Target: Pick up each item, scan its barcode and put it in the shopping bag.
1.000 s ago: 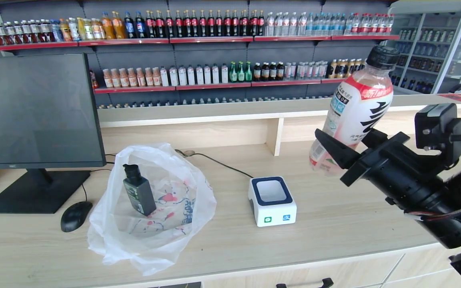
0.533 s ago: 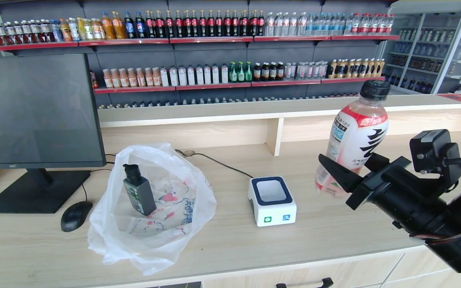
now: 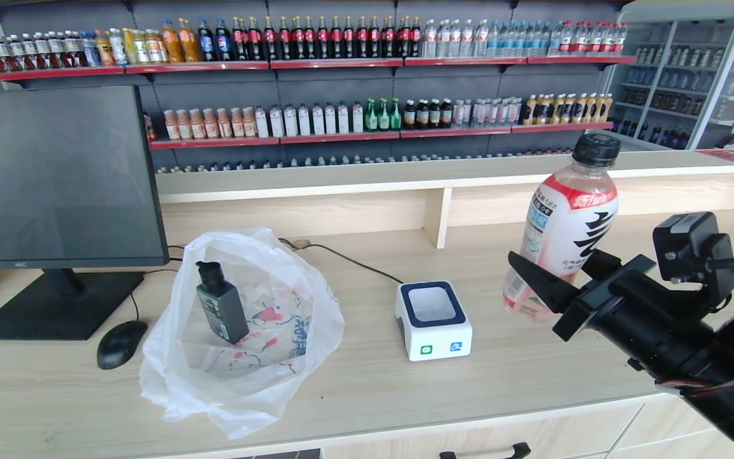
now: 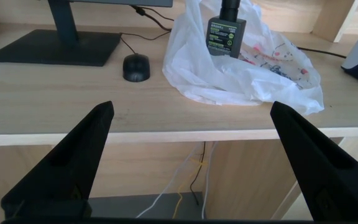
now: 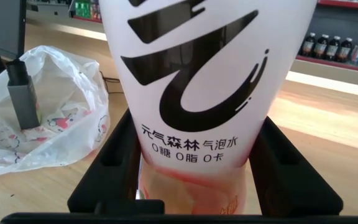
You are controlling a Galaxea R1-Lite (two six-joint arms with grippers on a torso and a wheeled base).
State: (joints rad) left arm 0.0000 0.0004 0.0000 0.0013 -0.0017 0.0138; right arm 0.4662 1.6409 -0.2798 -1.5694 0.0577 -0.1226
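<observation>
Lowered since a second ago, the right gripper [image 3: 555,271] has brought the pink-and-white plastic drink bottle with a black cap [image 3: 564,223] down and closer to upright. Nearest, the left gripper [image 4: 191,109] hangs wide open and empty off the front edge of the pale wooden desk [image 3: 532,363]. The right gripper is clamped on the bottle's lower body, holding it above the desk, to the right of the white box scanner with a blue-rimmed window [image 3: 433,319] and apart from it.

To scan well, I judge the bottle should travel left over that upward-facing window and roll until the barcode, probably low on the label, faces down at it. Then it can go on to the translucent white plastic shopping bag [image 3: 290,357], where a dark square bottle [image 3: 222,306] already stands.

The bottle's long axis runs nearly vertical, cap up and leaning slightly right, base toward the desk.
</observation>
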